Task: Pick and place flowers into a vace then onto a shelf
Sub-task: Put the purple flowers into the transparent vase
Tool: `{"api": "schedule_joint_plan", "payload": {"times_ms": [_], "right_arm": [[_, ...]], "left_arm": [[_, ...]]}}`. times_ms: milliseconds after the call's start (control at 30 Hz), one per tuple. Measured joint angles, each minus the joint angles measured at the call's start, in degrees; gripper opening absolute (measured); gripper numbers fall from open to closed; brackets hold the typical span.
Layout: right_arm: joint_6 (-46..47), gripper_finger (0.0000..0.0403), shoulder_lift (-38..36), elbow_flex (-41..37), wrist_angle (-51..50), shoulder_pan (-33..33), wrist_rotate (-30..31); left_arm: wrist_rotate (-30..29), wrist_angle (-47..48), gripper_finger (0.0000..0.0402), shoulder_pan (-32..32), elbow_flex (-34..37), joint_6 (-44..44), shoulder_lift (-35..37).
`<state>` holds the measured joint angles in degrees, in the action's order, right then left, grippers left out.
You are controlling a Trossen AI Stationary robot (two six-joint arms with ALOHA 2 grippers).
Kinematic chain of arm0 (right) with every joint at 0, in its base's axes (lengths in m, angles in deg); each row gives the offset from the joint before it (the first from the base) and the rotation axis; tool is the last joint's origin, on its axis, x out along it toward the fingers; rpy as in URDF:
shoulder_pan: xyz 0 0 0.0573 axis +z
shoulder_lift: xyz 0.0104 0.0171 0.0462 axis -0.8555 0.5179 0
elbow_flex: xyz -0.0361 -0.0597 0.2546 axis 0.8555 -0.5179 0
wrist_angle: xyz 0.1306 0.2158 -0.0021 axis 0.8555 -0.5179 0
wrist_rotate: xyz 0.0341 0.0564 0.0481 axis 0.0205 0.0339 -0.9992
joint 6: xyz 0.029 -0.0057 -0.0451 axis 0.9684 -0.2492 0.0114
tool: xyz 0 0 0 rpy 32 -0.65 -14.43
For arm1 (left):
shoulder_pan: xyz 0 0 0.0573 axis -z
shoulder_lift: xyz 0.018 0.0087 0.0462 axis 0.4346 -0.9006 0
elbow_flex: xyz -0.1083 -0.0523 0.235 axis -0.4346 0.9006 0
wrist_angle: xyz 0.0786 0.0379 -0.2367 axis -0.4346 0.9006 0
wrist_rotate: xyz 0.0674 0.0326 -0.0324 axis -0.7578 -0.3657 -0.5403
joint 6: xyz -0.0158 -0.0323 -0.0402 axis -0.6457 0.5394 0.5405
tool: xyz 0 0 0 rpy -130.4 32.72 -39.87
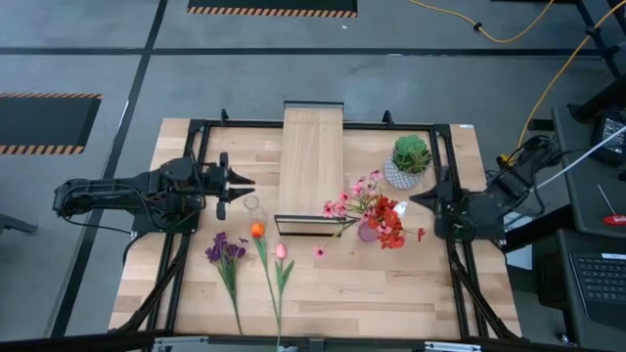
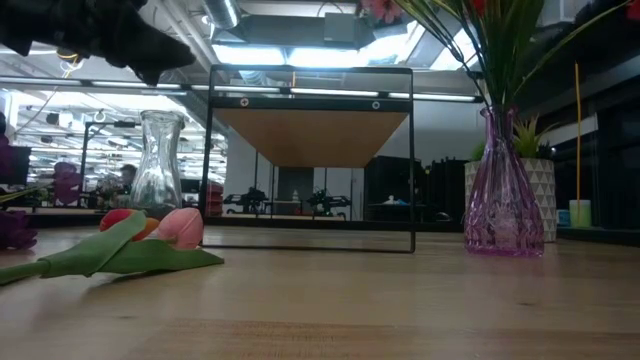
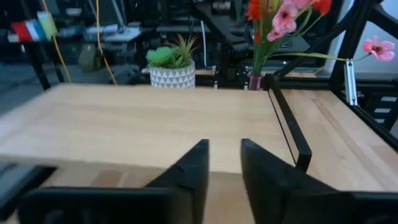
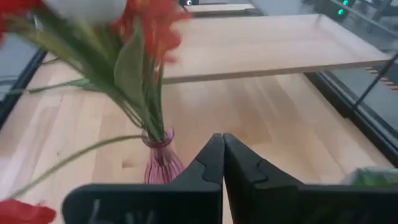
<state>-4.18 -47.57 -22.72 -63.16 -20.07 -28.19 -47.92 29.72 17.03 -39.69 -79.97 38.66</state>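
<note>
A purple cluster (image 1: pixel 224 250), an orange tulip (image 1: pixel 257 231) and a pink tulip (image 1: pixel 281 251) lie flat on the table near its front edge. The tulip heads (image 2: pixel 178 226) show in the low view. An empty clear glass vase (image 1: pixel 252 205) stands upright beside them. A purple glass vase (image 1: pixel 367 232) stands upright to the right of the shelf's near end and holds pink blossoms (image 1: pixel 352 201) and red blooms (image 1: pixel 391 226). The light-wood shelf (image 1: pixel 312 161) stands in the middle. My left gripper (image 1: pixel 245 183) hovers open above the clear vase. My right gripper (image 1: pixel 416 198) is shut, just right of the purple vase (image 4: pixel 160 163).
A round green plant in a white patterned pot (image 1: pixel 410 162) stands to the right of the shelf, at the far side. Black frame rails (image 1: pixel 445 176) run along the table's sides. Bare wood shows between the lying flowers and the purple vase.
</note>
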Motion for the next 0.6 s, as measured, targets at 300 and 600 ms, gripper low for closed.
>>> {"api": "schedule_joint_plan", "payload": {"times_ms": [300, 600], "right_arm": [[0.9, 0.0003, 0.0, -11.9, 10.7, 0.0, 1.9], [-9.1, 0.0002, -2.9, -23.5, 32.9, 0.1, 1.5]], "left_arm": [[-0.7, -3.8, 0.0207, 0.0, 0.0, -3.1, 0.0], [-2.2, -6.2, 0.0237, 1.4, 0.0, 2.3, -2.6]]}}
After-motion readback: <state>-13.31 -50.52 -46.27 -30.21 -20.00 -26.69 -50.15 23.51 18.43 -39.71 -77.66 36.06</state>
